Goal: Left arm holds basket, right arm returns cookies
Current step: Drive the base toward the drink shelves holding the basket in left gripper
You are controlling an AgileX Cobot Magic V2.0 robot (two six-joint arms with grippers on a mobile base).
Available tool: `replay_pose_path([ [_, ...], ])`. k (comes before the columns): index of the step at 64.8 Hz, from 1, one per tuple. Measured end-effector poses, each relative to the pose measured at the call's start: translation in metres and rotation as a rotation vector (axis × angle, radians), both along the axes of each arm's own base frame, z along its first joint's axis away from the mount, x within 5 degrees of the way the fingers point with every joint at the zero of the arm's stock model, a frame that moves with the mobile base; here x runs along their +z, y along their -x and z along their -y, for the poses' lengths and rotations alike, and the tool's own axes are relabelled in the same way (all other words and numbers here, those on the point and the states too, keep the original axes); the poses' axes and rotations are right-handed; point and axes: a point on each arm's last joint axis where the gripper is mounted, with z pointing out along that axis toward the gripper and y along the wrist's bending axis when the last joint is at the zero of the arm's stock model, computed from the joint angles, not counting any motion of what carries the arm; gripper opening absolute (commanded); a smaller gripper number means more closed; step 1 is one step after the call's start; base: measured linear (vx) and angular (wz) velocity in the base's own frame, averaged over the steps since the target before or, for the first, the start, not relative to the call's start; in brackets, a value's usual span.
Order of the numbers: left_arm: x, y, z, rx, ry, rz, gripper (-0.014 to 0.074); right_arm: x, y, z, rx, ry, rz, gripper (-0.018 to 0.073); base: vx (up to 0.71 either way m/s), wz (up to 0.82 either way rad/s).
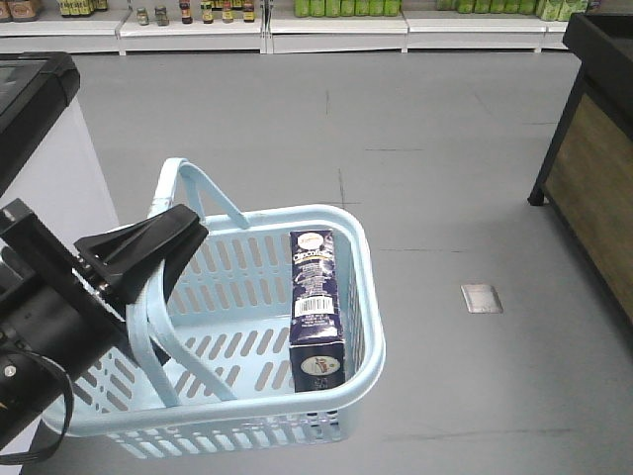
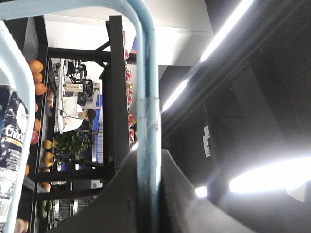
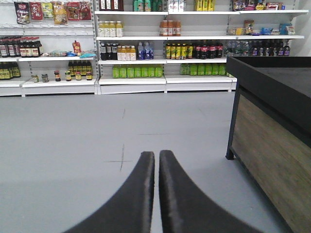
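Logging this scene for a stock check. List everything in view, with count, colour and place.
basket: one, light blue, front centre
cookies: one box, navy, inside basket, right side
shelves: several bays, white, back wall
bottles: many, mixed colours, on shelves
counter: one, black with wood side, right
floor plate: one, grey, right of basket
cabinet: one, white with black top, left
left gripper: one, black, shut on basket
right gripper: one, black, shut, empty

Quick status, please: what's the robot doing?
Left gripper shut on basket handle. Right gripper shut, empty. Cookies inside basket, along its side wall. Nothing blocking.
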Motion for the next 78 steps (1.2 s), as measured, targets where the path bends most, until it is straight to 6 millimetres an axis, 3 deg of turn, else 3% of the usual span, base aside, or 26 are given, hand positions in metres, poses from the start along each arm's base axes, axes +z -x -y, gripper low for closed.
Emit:
replay_pose_path([
  [78,0.0000,0.0000,0.0000,0.000,0.000,0.000,-0.0003,0.0000,0.0000,0.0000,0.000,0.000,0.000,-0.0006,0.56,0.04],
])
